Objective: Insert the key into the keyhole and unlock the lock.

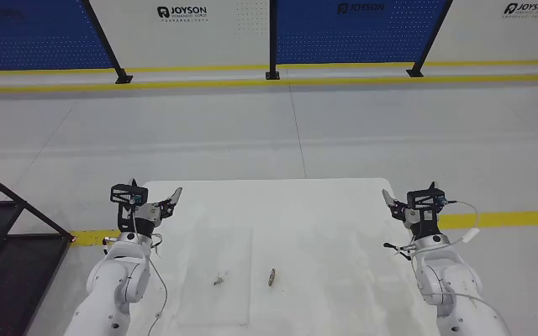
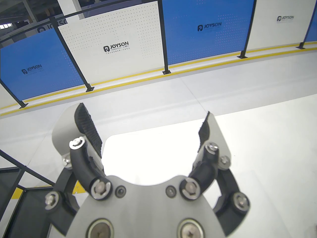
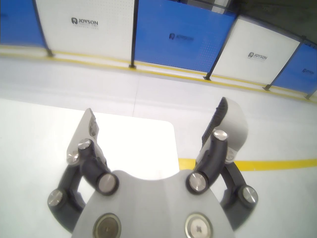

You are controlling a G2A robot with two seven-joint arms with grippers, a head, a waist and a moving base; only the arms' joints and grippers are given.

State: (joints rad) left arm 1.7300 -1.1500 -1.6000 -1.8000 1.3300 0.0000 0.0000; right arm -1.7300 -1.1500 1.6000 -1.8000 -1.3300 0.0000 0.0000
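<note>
Metal pieces, two and small, lie toward the near side of the white table (image 1: 336, 252): a silvery one (image 1: 219, 280) and near it a brownish one (image 1: 271, 276). Which is key or lock is too small to tell. Farther out, the left gripper (image 2: 145, 115) and right gripper (image 3: 156, 107) hang wide open by the far corners. The key is best pinched by its head, leaving the blade free.
</note>
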